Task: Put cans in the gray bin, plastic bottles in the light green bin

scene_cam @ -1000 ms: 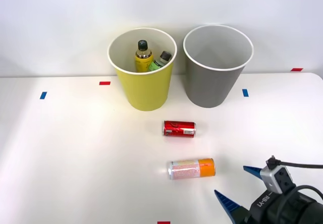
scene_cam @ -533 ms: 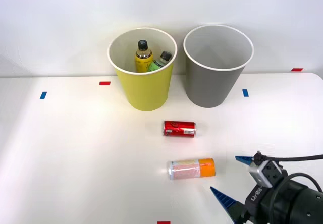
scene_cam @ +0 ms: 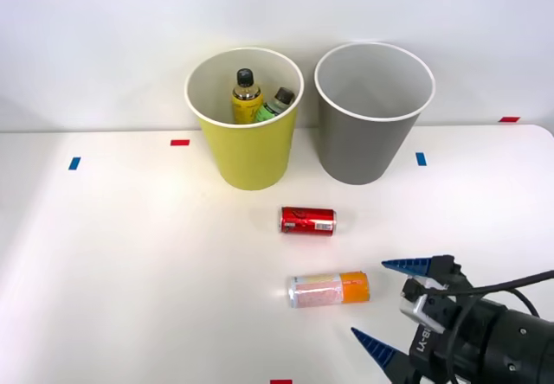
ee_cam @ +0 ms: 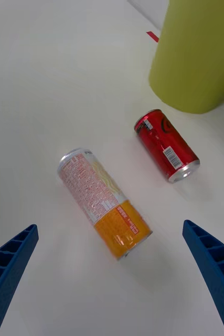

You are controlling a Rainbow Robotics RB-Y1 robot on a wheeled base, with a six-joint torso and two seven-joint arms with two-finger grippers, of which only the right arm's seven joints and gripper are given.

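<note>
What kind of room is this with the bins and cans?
Probably a robot test lab, not a home. A plain white table carries little colored tape marks, two sorting bins, the light green bin and the gray bin, stand against a bare wall, and a robot's end effector reaches in.

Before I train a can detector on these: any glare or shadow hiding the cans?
Front view: even light, the red can and orange can cast only faint shadows on the white table. Right wrist view: a soft highlight runs along the red can, labels still readable; the orange can sits unobstructed.
</note>
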